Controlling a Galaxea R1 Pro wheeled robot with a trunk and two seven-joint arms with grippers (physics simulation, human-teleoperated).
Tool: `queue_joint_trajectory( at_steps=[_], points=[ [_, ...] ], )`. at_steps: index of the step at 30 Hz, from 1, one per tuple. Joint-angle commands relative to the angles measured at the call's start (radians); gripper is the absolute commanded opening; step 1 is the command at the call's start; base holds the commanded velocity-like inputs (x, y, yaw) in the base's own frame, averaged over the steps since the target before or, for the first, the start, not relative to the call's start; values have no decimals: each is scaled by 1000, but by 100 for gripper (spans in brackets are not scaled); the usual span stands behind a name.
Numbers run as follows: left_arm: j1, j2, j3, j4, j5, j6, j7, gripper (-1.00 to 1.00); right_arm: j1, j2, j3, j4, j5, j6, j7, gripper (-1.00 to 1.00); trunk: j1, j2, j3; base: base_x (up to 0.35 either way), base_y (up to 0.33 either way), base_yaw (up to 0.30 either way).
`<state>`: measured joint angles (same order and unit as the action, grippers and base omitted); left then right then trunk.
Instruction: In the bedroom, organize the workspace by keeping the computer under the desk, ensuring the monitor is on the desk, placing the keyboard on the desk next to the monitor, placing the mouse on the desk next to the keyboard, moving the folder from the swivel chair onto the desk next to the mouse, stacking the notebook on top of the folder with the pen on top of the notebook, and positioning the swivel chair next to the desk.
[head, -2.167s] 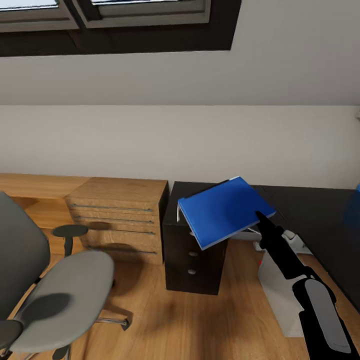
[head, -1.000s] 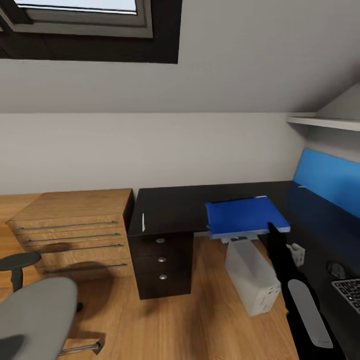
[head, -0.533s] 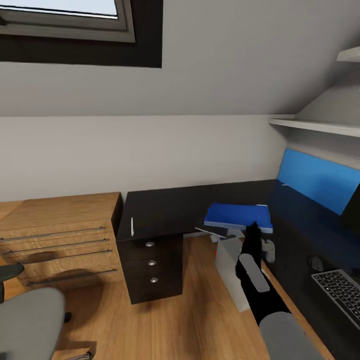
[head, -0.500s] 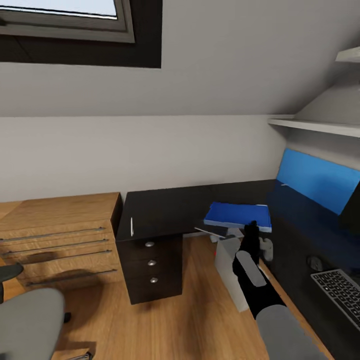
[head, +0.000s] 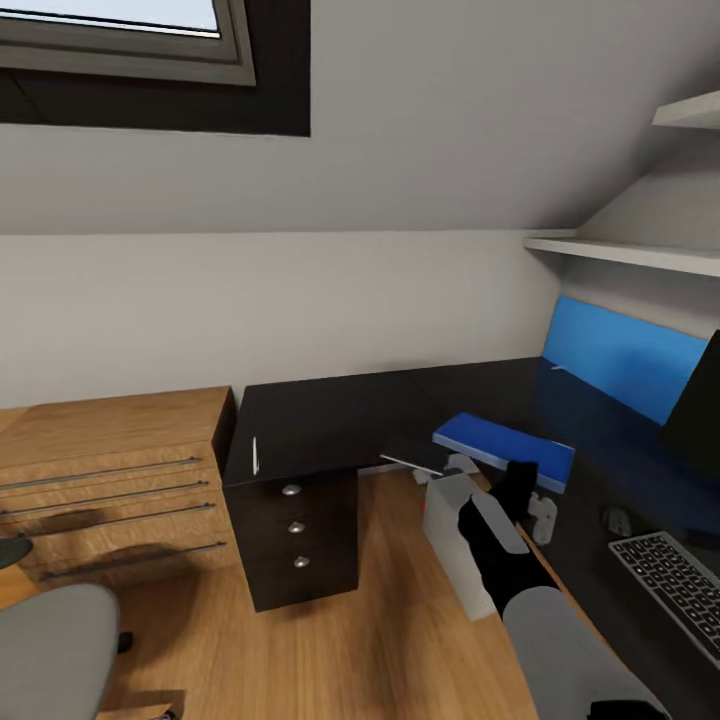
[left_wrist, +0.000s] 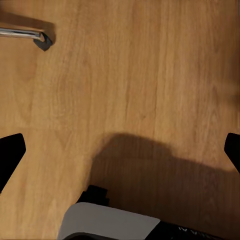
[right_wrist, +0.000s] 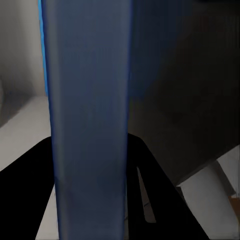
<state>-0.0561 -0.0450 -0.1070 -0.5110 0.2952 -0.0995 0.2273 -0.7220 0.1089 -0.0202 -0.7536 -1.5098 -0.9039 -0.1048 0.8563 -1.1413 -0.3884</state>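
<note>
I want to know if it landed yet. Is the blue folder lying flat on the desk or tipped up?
Tipped. The blue folder slants over the desk edge, held in the right claw.

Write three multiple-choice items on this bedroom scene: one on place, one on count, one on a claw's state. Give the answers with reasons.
1. Where is the flat blue folder?
A. on the grey chair seat
B. held over the black desk
C. on the wooden floor

2. How many round knobs show on the black desk drawers?
A. one
B. three
C. five

3. The right claw is:
A. open and bare
B. shut on the folder
C. resting on the keyboard

Answers: B, the folder hangs at the desk's edge in the claw; B, three knobs line up; B, the right wrist view shows its fingers clamping the blue cover.
</note>
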Motion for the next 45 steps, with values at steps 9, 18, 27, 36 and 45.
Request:
queue_joint_trajectory(
  at_steps=[9, 18, 27, 36, 45],
  points=[
    [-1, -7, -9, 0, 8, -3, 8, 100, -1, -6, -8, -2, -44, -1, -9, -100, 0, -1, -1, 154, -127, -1],
    [-1, -10, -10, 0, 8, -3, 9, 100, -1, -7, -10, 0, -48, 0, -9, -100, 0, -1, -1, 243, -228, 0],
    [-1, -7, -8, -5, 8, -36, 9, 100, -1, -7, -25, 17, -49, 1, -9, -100, 0, -1, -1, 83, -94, 0],
    [-1, -6, -9, -5, 9, -172, 7, 100, 0, -6, -66, 19, -50, 3, -10, -100, 0, -1, -1, 1, -1, 0],
    [-1, -6, -9, -4, 9, -181, 7, 100, 0, -3, -67, 19, -49, 2, -10, -100, 0, -1, -4, 0, 0, -99]
  ],
)
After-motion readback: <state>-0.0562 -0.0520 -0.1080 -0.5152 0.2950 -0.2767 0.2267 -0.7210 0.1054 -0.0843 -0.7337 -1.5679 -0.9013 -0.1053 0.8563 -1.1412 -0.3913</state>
